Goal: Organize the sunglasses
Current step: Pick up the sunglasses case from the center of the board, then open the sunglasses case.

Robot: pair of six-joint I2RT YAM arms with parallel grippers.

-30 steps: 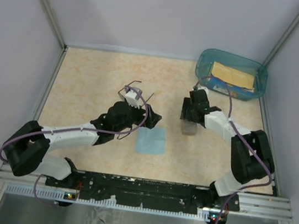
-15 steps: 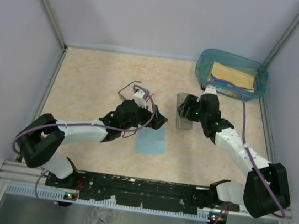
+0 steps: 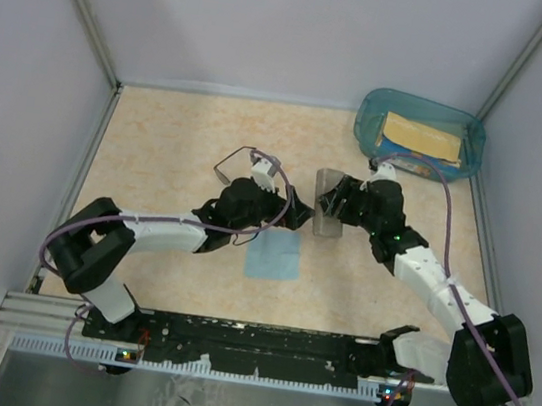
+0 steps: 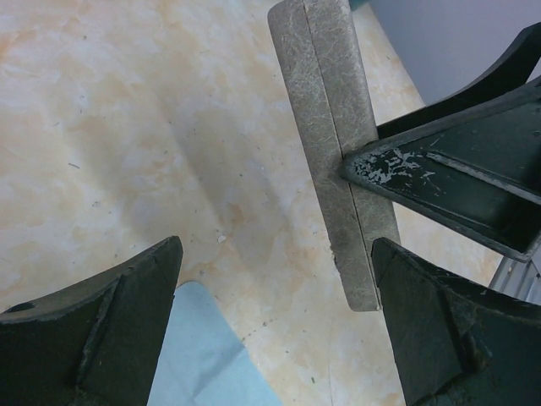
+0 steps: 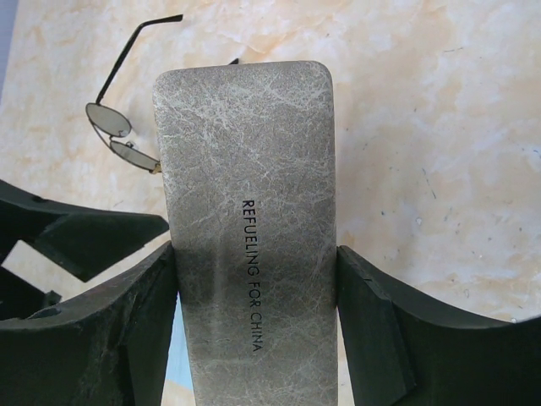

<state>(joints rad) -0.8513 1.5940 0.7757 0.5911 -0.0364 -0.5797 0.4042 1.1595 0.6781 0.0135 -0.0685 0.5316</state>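
My right gripper (image 3: 339,205) is shut on the grey rectangular case (image 5: 249,211) and holds it by its long sides; the case also shows in the top view (image 3: 327,214). My left gripper (image 3: 295,214) is open and empty, with its right finger close beside the case (image 4: 334,144). The sunglasses (image 5: 118,131) lie open on the table beyond the case, behind my left wrist in the top view (image 3: 221,168). The light blue cloth (image 3: 274,254) lies flat below my left gripper (image 4: 275,271).
A teal plastic bin (image 3: 470,155) holding a yellowish packet stands at the back right corner. Grey walls close in the table on three sides. Cables loop over both wrists.
My right arm has swung the case to the left, towards my left gripper. My left gripper has reached further right and now sits beside the case.
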